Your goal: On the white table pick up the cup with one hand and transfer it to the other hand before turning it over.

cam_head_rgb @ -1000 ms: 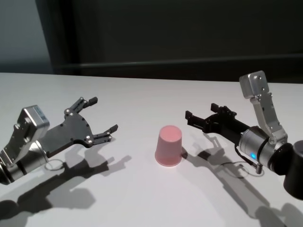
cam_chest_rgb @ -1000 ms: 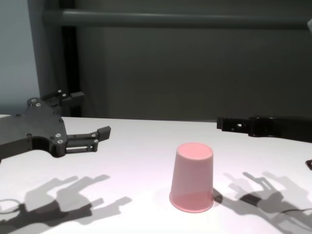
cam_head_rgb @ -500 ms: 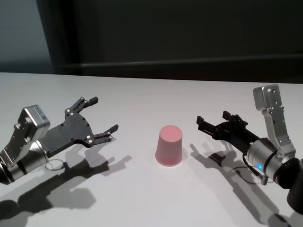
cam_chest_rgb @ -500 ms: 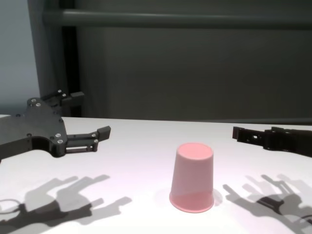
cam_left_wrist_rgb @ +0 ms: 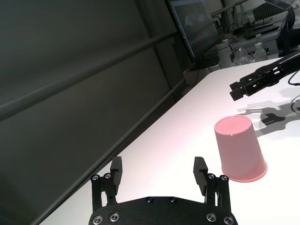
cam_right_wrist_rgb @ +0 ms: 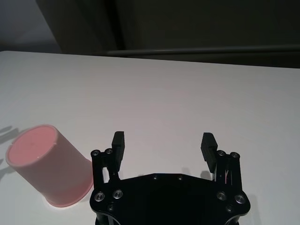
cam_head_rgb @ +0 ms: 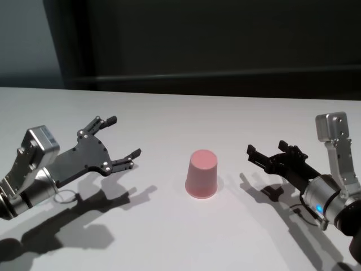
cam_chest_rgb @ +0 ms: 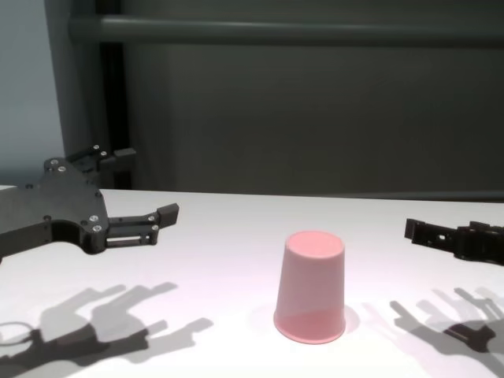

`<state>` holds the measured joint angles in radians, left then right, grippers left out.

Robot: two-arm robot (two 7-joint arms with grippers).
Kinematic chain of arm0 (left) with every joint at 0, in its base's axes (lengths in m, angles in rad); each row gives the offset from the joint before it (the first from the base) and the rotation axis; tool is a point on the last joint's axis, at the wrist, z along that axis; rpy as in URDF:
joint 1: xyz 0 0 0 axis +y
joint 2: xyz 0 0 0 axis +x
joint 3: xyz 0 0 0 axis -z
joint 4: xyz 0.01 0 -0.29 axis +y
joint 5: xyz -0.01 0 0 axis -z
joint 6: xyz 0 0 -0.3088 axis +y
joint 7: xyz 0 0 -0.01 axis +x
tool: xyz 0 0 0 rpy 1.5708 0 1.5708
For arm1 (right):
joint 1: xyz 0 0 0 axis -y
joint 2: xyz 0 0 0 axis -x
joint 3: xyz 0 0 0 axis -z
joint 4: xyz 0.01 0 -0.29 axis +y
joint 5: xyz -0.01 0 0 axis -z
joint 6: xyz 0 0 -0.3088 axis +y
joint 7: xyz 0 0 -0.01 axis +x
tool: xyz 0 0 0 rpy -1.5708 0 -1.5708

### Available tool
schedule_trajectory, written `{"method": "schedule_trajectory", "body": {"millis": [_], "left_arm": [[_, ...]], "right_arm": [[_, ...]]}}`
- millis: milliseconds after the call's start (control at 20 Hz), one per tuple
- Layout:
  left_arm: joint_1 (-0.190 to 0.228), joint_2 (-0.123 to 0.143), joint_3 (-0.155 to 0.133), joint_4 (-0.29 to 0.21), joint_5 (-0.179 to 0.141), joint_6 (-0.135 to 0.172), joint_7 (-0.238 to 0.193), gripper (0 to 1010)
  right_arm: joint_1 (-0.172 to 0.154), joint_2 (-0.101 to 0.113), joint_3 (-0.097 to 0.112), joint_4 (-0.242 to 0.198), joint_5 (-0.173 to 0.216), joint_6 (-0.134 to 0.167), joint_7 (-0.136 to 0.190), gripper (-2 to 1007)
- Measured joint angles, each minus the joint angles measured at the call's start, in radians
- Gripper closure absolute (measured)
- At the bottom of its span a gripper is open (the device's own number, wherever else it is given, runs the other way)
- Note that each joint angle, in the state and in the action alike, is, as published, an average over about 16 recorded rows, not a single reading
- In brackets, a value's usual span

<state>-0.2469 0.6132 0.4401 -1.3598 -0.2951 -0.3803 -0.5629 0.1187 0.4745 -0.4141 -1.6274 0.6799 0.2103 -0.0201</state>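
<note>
My white table [cam_head_rgb: 169,237] spreads wide and bare around everything. My left gripper [cam_head_rgb: 115,141] hangs above it on my left, fingers spread, holding nothing. My right gripper [cam_head_rgb: 265,155] hangs low on my right, fingers also spread and empty. Between them the cup [cam_head_rgb: 201,174] stands on the table upside down, wide rim down, narrow base up, its long axis vertical. It touches neither gripper. It lies inward of each, to the right of my left gripper and to the left of my right. My right gripper looks somewhat nearer, so I judge it better placed to reach across.
</note>
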Motion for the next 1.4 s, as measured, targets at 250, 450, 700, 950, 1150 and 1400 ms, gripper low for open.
{"method": "schedule_trajectory", "body": {"millis": [250, 450, 700, 950, 1150, 1400], "left_arm": [[0.000, 0.000, 0.000, 0.000, 0.000, 0.000, 0.000, 9], [0.000, 0.000, 0.000, 0.000, 0.000, 0.000, 0.000, 9], [0.000, 0.000, 0.000, 0.000, 0.000, 0.000, 0.000, 9], [0.000, 0.000, 0.000, 0.000, 0.000, 0.000, 0.000, 9], [0.000, 0.000, 0.000, 0.000, 0.000, 0.000, 0.000, 9], [0.000, 0.000, 0.000, 0.000, 0.000, 0.000, 0.000, 9]], "right_arm": [[-0.018, -0.001, 0.013, -0.004, -0.001, 0.002, -0.006, 5], [-0.025, -0.002, 0.018, -0.007, -0.001, 0.005, -0.009, 5], [-0.025, -0.002, 0.018, -0.007, -0.001, 0.007, -0.009, 5], [-0.022, -0.002, 0.016, -0.007, 0.000, 0.008, -0.007, 5], [-0.020, -0.002, 0.015, -0.006, 0.000, 0.008, -0.006, 5], [-0.019, -0.002, 0.014, -0.006, 0.000, 0.008, -0.006, 5]]}}
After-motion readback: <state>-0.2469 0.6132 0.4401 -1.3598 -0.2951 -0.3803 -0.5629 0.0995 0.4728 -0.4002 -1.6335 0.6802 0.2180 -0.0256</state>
